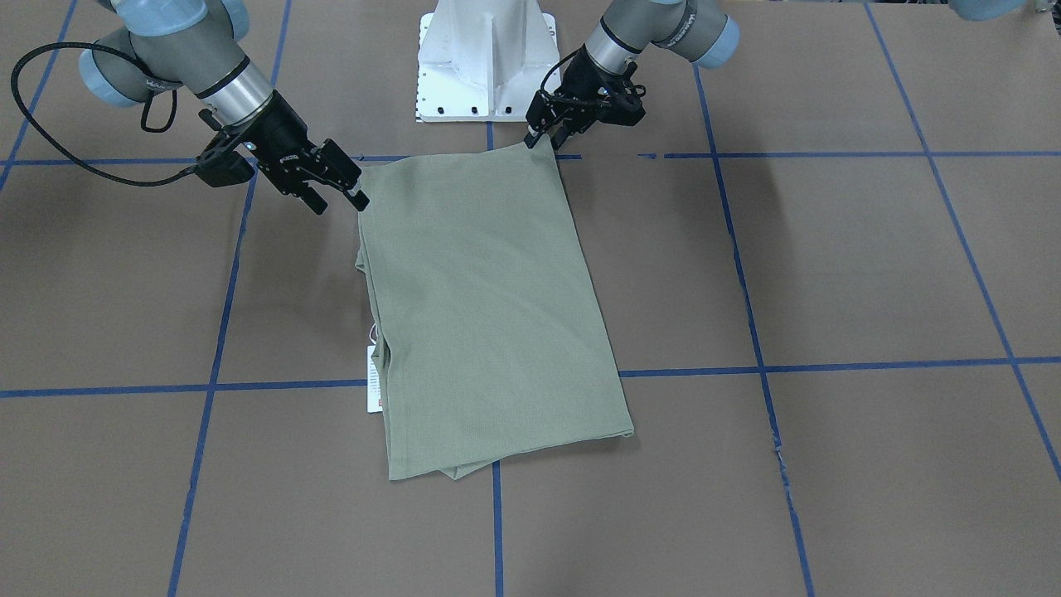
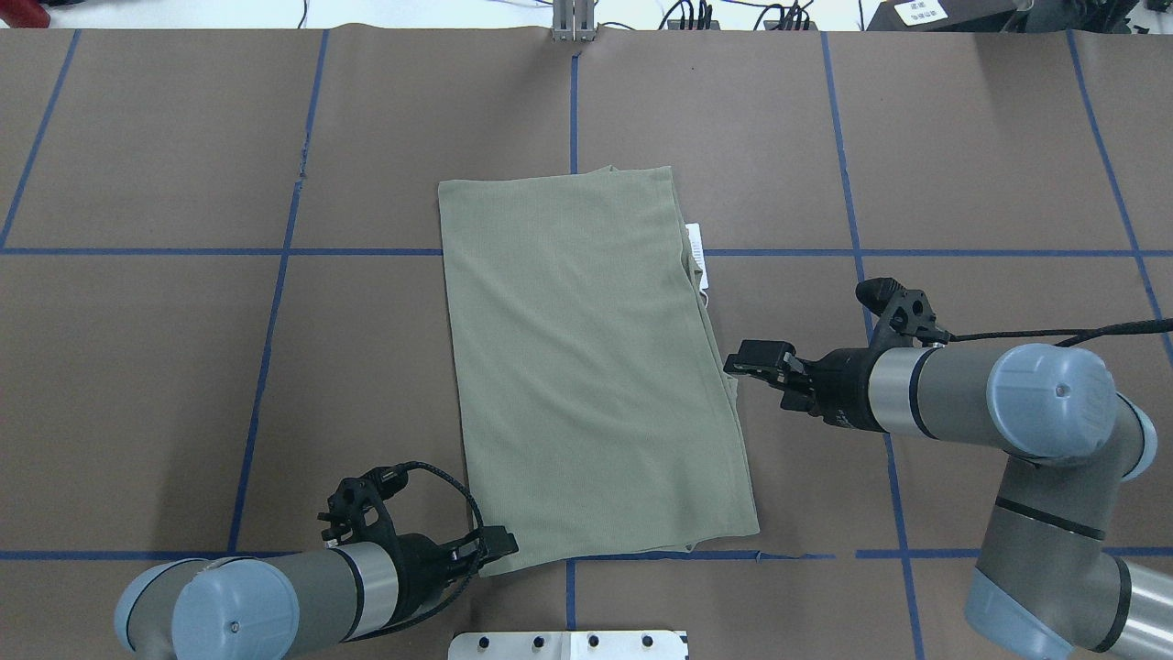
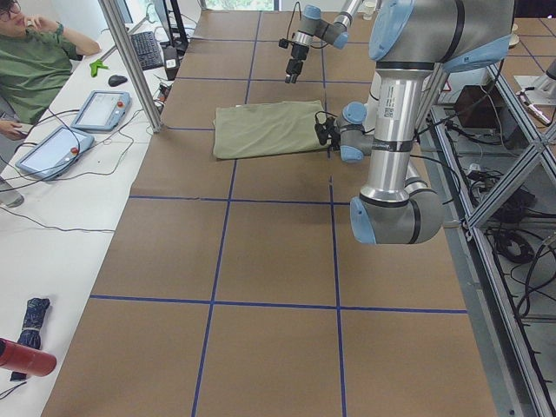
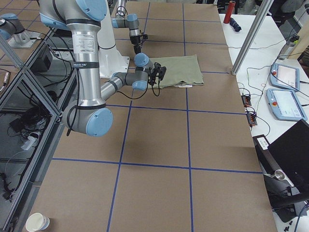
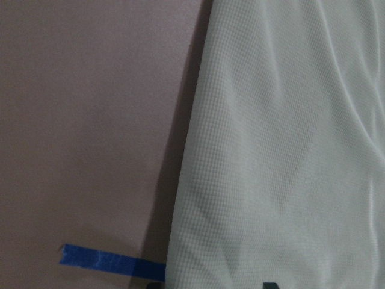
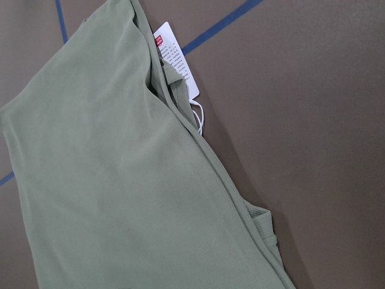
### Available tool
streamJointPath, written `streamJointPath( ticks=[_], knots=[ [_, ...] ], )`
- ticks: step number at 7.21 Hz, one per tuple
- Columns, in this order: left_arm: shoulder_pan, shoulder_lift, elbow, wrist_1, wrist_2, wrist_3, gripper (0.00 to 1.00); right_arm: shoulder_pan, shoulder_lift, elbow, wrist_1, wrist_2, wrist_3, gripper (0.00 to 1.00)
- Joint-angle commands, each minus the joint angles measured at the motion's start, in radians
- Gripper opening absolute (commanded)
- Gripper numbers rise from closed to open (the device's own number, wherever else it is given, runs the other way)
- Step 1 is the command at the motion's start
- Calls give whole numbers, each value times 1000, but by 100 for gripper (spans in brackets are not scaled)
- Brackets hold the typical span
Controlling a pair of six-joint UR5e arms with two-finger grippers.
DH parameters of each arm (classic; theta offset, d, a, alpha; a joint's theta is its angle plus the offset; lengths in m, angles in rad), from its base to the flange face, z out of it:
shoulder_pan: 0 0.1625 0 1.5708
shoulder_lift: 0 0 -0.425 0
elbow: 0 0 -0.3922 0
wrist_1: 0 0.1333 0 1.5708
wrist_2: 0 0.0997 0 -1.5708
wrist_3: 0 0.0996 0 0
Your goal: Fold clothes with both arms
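Observation:
The sage-green shirt (image 1: 489, 307) lies folded into a tall rectangle on the brown table, and also shows in the overhead view (image 2: 586, 367). Its white-and-red hang tag (image 1: 373, 379) sticks out from one long edge (image 2: 696, 243) (image 6: 174, 60). My left gripper (image 1: 535, 139) is low at the shirt's near corner by the pedestal (image 2: 504, 543) and is partly open at that corner; the left wrist view shows the cloth (image 5: 283, 150) very close. My right gripper (image 1: 340, 201) is open and empty, raised beside the shirt's tag-side edge (image 2: 738, 362).
The white pedestal base (image 1: 487, 58) stands just behind the shirt's near edge. Blue tape lines (image 1: 746, 290) grid the table. In the left side view an operator (image 3: 35, 61) sits by tablets (image 3: 100, 109) past the table's far edge.

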Motion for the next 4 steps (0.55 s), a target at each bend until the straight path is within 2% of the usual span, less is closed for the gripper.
streamJointPath(
  ticks=[1, 4],
  knots=[
    [0, -1, 2, 2, 0, 0, 62, 0, 0, 2, 0, 0, 0, 100],
    [0, -4, 14, 0, 0, 0, 62, 0, 0, 2, 0, 0, 0, 100]
  ],
)
